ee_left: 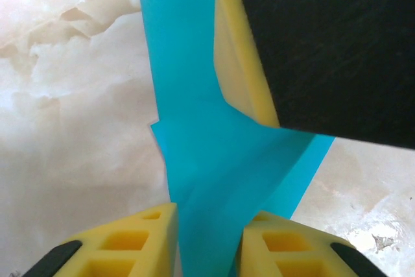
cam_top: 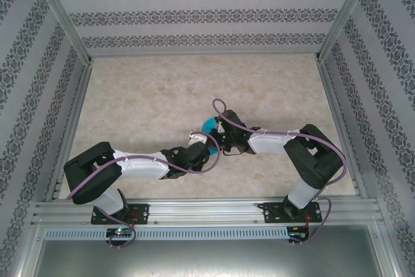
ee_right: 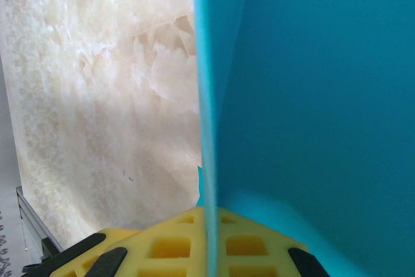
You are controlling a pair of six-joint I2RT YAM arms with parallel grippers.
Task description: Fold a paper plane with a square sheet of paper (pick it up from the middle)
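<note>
1. Top external view: the two arms meet at the centre of the frame over the marbled table (cam_top: 162, 89).
   - The left gripper (cam_top: 206, 143) and the right gripper (cam_top: 221, 136) are close together.
   - The paper plane (cam_top: 209, 124), a folded teal-blue piece, shows between and just above them. Most of it is hidden by the wrists.
   - Jaw state cannot be read from this view.
2. Left wrist view: the paper plane (ee_left: 207, 173) runs from the top centre of the frame down into the gap between the yellow fingers (ee_left: 146, 231) at the bottom edge.
   - The jaws stand partly apart with the paper between them. Whether they are pressing on it cannot be told.
   - At upper right, a yellow pad (ee_left: 237, 63) with a black backing lies against the paper's right side.
3. Right wrist view: the paper plane (ee_right: 311, 95) takes up the right half of the frame. Its thin edge runs straight down the centre.
   - That edge enters the right gripper (ee_right: 209, 238), whose jaws are closed on it.
   - The table (ee_right: 97, 95) lies to the left.
</note>
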